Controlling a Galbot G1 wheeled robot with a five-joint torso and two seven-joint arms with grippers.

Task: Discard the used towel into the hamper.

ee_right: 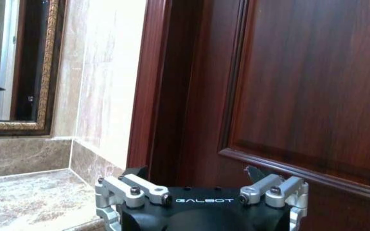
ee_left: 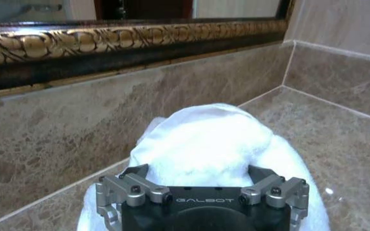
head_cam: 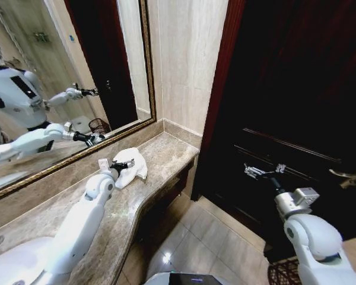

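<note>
In the head view, the left arm is stretched forward over the marble counter [head_cam: 160, 157], and the left gripper [head_cam: 126, 165] is set against the near edge of the white towel [head_cam: 132, 164], which lies crumpled on the counter close to the mirror [head_cam: 59, 77] and the corner of the wall. Whether its fingers are spread or pinched on the cloth cannot be told from here. The right arm is held out to the right, away from the counter, with the right gripper [head_cam: 262, 171] in the air in front of the dark wooden door [head_cam: 296, 89]; its fingers look spread. The hamper [head_cam: 285, 272] is seen at the lower right edge, on the floor just beside the right arm, and its reflection shows in the mirror. In the left wrist view, the left gripper [ee_left: 201, 175] is open over the towel [ee_left: 204, 144], the cloth bulging up between its spread jaws; the tips show in front of the cloth, not yet closed on it. The gilded mirror frame [ee_left: 108, 41] runs above the backsplash. In the right wrist view, the right gripper [ee_right: 201, 175] is open and holds nothing, facing the door [ee_right: 300, 86], with the counter [ee_right: 24, 197] to one side.
</note>
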